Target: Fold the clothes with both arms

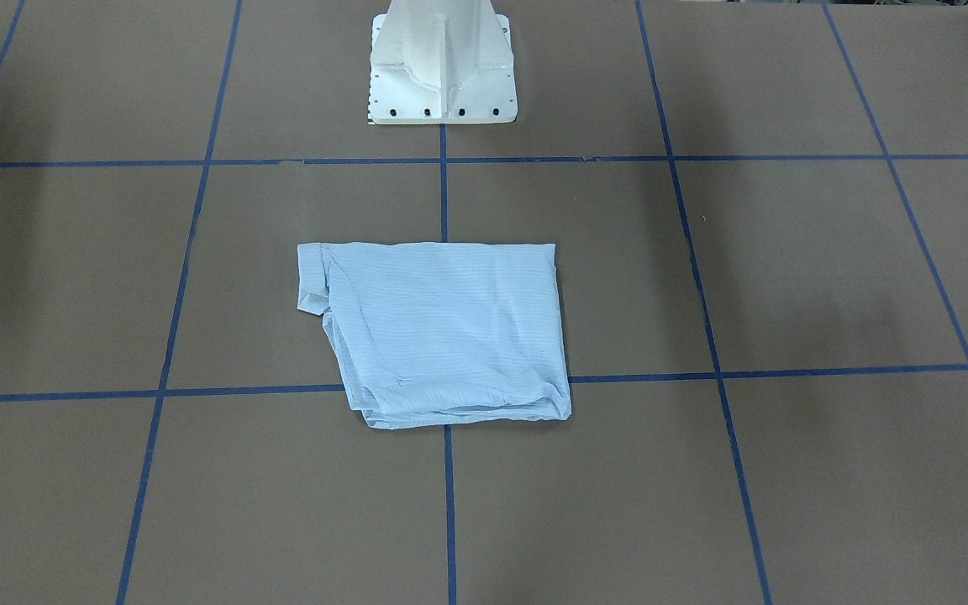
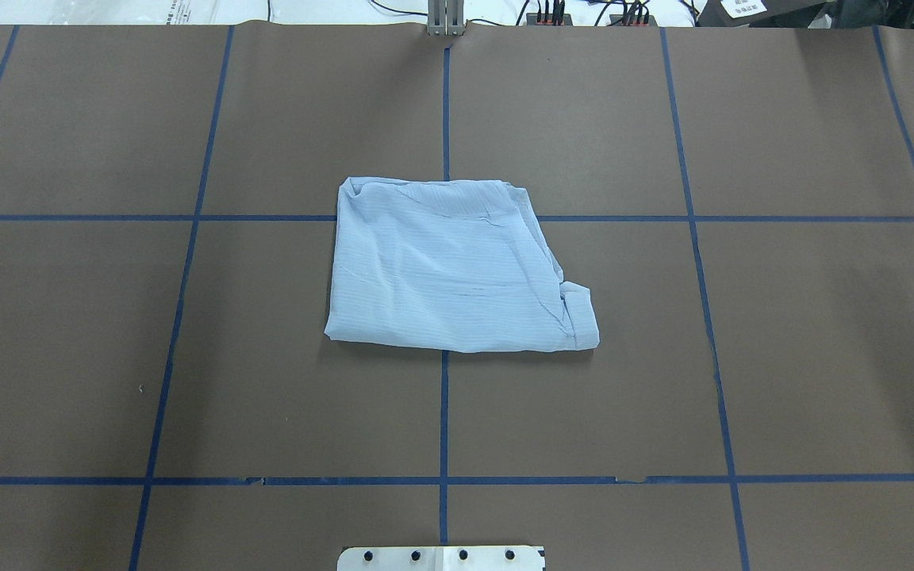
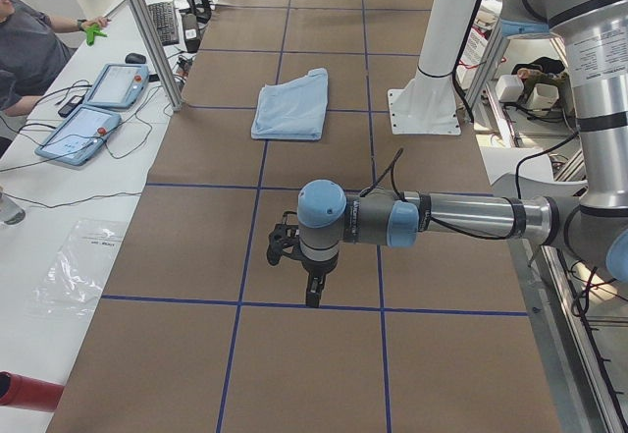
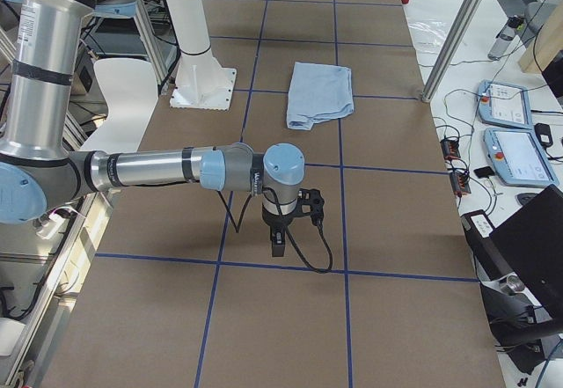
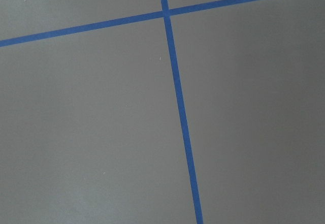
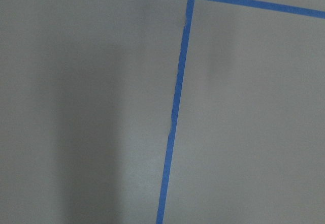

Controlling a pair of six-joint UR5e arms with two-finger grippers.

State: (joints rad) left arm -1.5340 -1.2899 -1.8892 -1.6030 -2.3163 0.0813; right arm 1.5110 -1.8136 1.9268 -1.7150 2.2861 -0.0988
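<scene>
The light-blue shirt (image 1: pixel 442 332) lies folded into a rough rectangle at the middle of the brown table, with a cuff or hem corner sticking out on one side (image 2: pixel 580 317). It also shows in the side views (image 3: pixel 291 104) (image 4: pixel 321 93). My left arm reaches out over the table end in the exterior left view, its gripper (image 3: pixel 312 291) pointing down, far from the shirt. My right arm does the same in the exterior right view, its gripper (image 4: pixel 277 243) pointing down. I cannot tell whether either is open or shut. Both wrist views show only bare table and blue tape.
The white pedestal base (image 1: pixel 442 76) stands just behind the shirt. Blue tape lines (image 2: pixel 443 412) grid the brown tabletop. Aluminium posts (image 3: pixel 147 30) (image 4: pixel 457 36), teach pendants (image 3: pixel 88 129) (image 4: pixel 519 155) and an operator (image 3: pixel 25 50) are along the far side bench.
</scene>
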